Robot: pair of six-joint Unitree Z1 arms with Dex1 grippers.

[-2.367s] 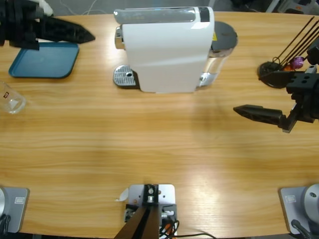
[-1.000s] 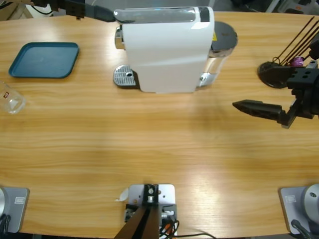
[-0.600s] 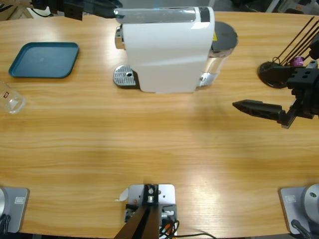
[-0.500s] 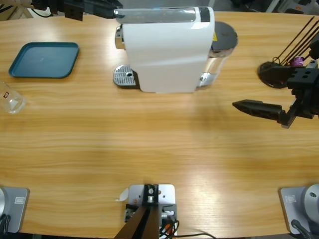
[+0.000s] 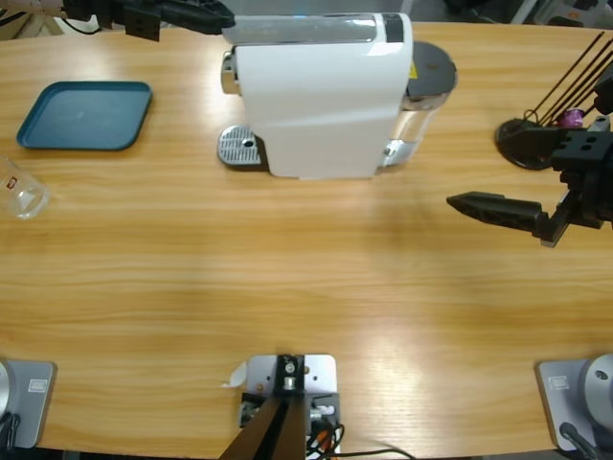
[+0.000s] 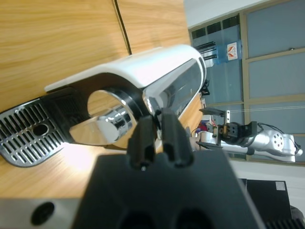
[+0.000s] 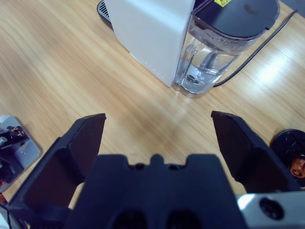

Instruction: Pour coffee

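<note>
Coffee: I can't make any out; the glass cup (image 5: 19,189), cut by the table's left edge, looks empty.
Tray (image 5: 84,115): blue, just beyond the cup, bare.
Left gripper (image 5: 213,16): jaws pressed together, tips at my coffee machine's (image 5: 321,94) top left edge; spout (image 6: 112,125) and drip grate (image 6: 29,133) below.
Water tank (image 7: 220,47): at the machine's right end.
Right gripper (image 7: 159,129): jaws spread wide, holding nothing, above bare table (image 5: 287,278).

Left end effector (image 6: 157,128) reaches in at the far left, jaws closed; right end effector (image 7: 159,138) hovers at the right edge, jaws wide apart
</note>
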